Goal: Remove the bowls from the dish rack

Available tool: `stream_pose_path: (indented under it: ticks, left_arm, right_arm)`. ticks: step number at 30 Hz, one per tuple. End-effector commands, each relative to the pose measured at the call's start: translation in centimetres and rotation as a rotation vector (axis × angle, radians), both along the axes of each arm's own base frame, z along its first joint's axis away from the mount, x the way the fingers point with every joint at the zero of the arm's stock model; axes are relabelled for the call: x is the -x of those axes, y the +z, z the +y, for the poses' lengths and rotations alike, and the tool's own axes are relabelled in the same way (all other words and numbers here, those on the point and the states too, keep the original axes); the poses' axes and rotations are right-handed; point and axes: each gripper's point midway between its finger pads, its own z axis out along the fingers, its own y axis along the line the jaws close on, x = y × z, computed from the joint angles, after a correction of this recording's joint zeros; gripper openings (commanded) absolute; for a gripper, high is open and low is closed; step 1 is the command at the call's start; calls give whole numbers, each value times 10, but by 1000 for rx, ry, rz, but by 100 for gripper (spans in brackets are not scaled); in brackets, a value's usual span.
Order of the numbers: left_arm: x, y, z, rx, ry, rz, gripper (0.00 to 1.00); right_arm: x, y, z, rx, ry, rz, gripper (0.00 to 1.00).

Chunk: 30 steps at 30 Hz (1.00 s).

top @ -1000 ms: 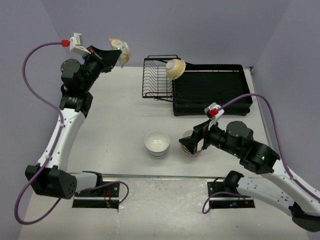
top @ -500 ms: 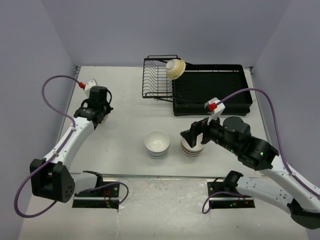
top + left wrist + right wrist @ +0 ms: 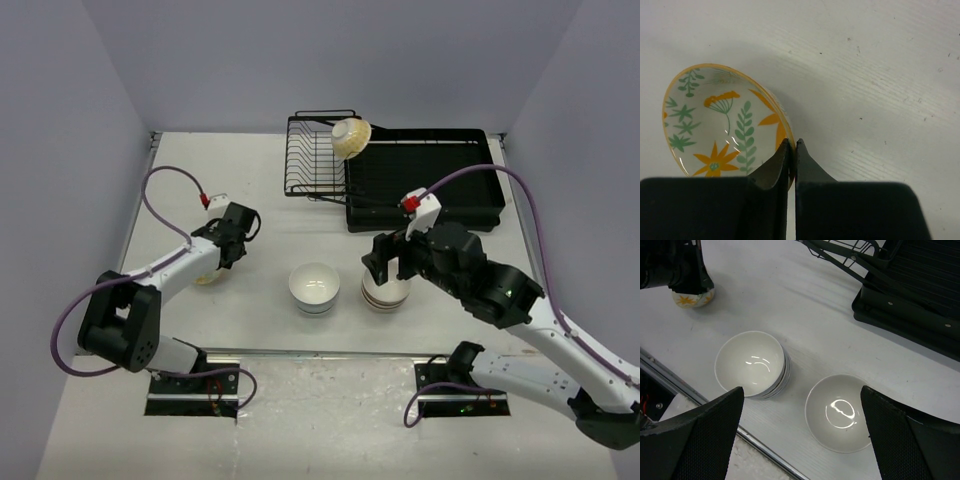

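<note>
On dish rack (image 3: 315,160): one cream bowl (image 3: 351,137) to unload. Flower-pattern bowl (image 3: 720,125) sits on table (image 3: 250,180) well in front of rack, rim pinched by left gripper (image 3: 792,145). Right gripper (image 3: 801,390) wide open, empty. Looks like placing step; next: release, fetch cream bowl.

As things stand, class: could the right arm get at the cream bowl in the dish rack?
Probably yes. The right gripper is open and empty, and only bare table and the low drainer tray lie between it and the cream bowl, which sits exposed at the end of the dish rack.
</note>
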Motion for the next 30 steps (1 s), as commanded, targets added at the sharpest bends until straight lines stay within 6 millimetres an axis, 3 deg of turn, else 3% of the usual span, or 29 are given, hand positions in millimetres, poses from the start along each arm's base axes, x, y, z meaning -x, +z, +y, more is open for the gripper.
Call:
stream_pose_path:
  ticks: [1,8,9,10,13,15,16,18,20,21,22,23,24,25,26,28,29,30]
  left_arm:
    - [-1,-11,-6,-15,-20,13,0]
    - [0,-18,-12,-11,-55,67,1]
    - [0,-16,-13,-5,-58,68,7]
    - [-1,-12,-14,4,-60,55,20]
    - [-3,-1,-19,32,-75,27,38]
    - [-3,18,-19,44,-78,-5,46]
    - [-3,33,-19,58,-78,-44,55]
    - [-2,57,-20,71,-82,-84,62]
    - [-2,103,-24,120,-102,-197,98]
    - [1,118,-24,135,-111,-231,100]
    - [4,156,-23,173,-124,-337,100]
    - [11,172,-20,176,-133,-367,100]
    - [16,188,-16,180,-130,-407,100]
    - [27,222,-9,202,-126,-500,100]
    - [35,233,-2,184,-124,-528,100]
    - [54,263,8,190,-144,-629,100]
    - [59,271,10,172,-186,-657,100]
    - [65,275,12,166,-201,-673,100]
  right_arm:
    - [-7,17,-5,-7,-29,-42,99]
    - [-12,8,-3,9,-24,-12,99]
    - [-13,6,-3,14,-27,-6,99]
    - [-15,3,-3,19,-30,0,99]
    - [-23,2,-4,4,-34,10,99]
    - [-30,4,-7,-24,-41,15,99]
    - [-34,4,-8,-37,-46,19,99]
    - [-43,12,-11,-86,-47,13,99]
    - [-64,21,-19,-144,-73,3,99]
    - [-67,28,-15,-186,-38,10,99]
    - [-87,24,-28,-222,-90,40,99]
    - [-101,36,-29,-278,-78,16,99]
    - [-101,47,-20,-365,-8,47,99]
    - [-117,52,-33,-405,-32,47,99]
    - [-139,48,-32,-438,-16,67,99]
    - [-158,68,-34,-537,44,103,99]
    - [-183,56,-33,-558,55,145,99]
    - [-196,70,-33,-583,75,131,99]
